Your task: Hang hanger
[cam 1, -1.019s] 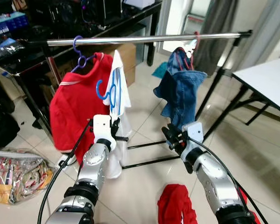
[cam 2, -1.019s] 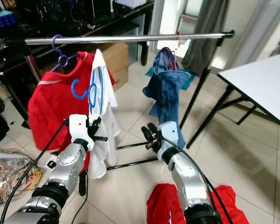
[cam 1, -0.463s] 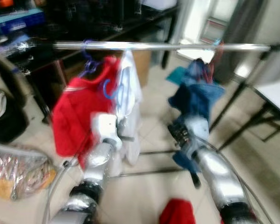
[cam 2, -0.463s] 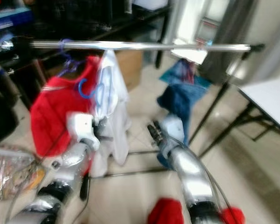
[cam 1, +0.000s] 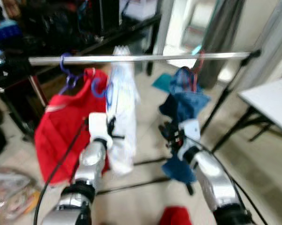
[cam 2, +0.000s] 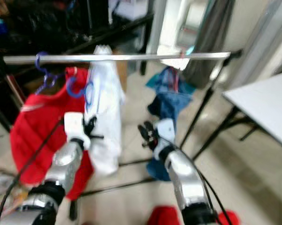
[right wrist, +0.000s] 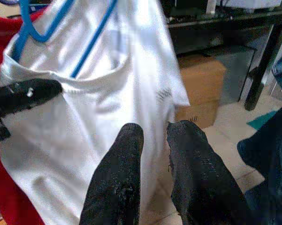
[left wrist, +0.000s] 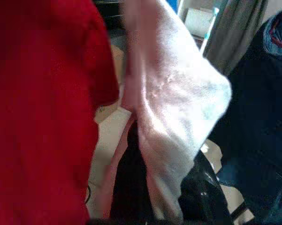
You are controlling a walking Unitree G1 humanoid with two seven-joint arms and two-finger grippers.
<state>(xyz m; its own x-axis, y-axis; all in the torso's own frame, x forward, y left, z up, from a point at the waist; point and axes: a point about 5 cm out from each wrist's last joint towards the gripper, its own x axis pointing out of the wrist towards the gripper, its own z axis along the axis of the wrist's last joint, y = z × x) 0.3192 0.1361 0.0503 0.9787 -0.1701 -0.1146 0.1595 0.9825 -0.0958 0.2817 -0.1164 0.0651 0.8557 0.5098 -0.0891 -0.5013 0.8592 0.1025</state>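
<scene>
Two shiny silver arms with black joint rings, white blocks at the wrists. Left hand (cam 1: 113, 132) and right hand (cam 1: 171, 136) have black fingers (right wrist: 117, 183). Black cables trail along both.
</scene>
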